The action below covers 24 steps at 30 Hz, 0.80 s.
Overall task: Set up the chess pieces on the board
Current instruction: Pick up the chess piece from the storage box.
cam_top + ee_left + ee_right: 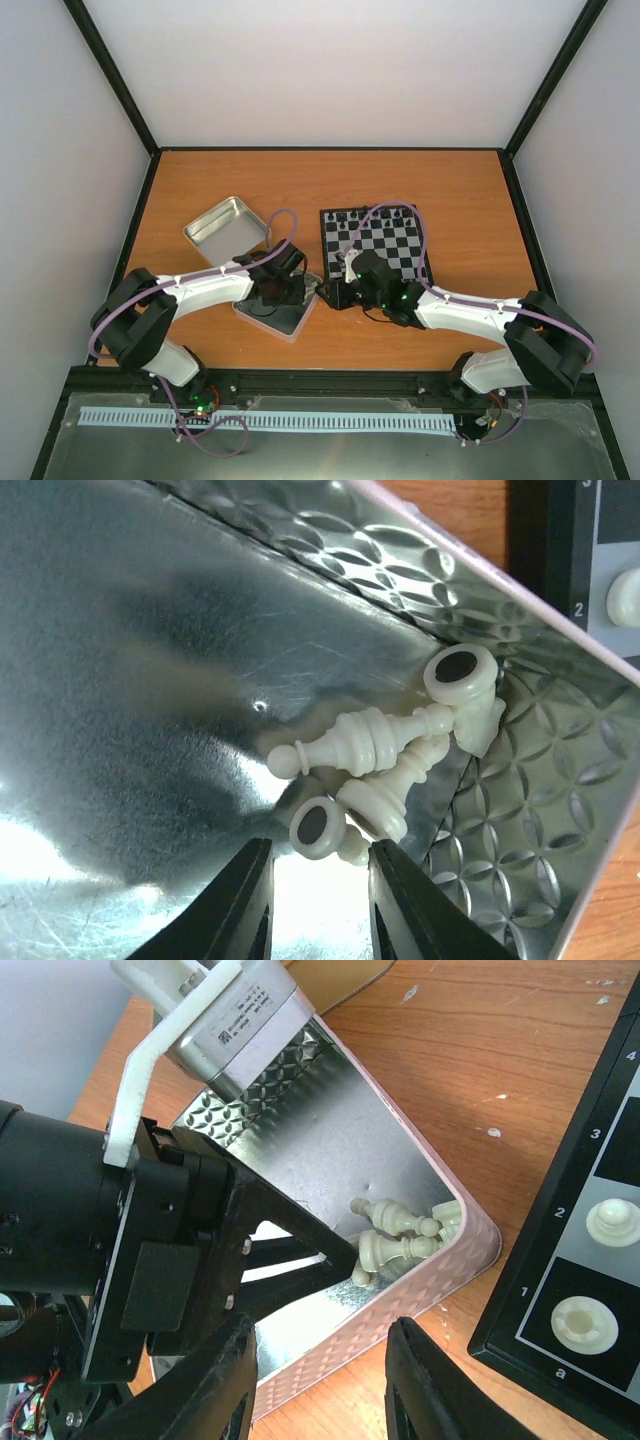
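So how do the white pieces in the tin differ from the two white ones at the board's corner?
The tin pieces lie on their sides; the two board pieces stand upright. The tin pieces are heaped, touching, in a corner of the tin; the board pieces sit apart, one per square. Both sets are cream-white.

Two arms, left arm (200, 290) and right arm (470, 310); two pincers, left pincer (320, 848) and right pincer (320, 1335). One worktop (460, 190). One board (400, 235). Two metal tins, far tin (227, 228) and near tin (290, 318). Four cream chess pieces (360, 742) countable in the near tin, two (578, 1322) on the board. Black pieces (352, 215) on the board's far rows too small to count.
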Each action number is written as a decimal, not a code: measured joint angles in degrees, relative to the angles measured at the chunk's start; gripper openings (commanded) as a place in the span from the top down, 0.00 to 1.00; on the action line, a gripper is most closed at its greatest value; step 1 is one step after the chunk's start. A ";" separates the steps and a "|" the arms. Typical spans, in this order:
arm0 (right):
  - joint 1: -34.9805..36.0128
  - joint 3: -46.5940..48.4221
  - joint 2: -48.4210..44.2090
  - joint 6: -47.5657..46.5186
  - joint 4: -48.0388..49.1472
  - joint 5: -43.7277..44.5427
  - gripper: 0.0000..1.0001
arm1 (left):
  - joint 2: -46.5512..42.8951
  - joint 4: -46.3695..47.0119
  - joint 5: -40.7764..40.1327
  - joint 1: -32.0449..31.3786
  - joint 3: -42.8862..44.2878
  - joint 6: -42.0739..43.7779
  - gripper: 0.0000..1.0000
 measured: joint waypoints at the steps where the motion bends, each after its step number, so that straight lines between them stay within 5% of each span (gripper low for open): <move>1: 0.00 0.00 0.00 0.07 0.00 0.00 0.63 | 0.11 -0.07 -0.33 -0.31 -0.02 -0.83 0.71; 17: 0.00 -0.02 0.00 0.26 -0.39 0.07 0.63 | 5.73 -0.76 -3.93 -1.60 4.07 -4.48 0.75; 24: 0.00 -0.02 0.00 0.26 -0.46 0.15 0.63 | 5.49 -1.42 -4.72 -2.08 4.33 -3.93 0.68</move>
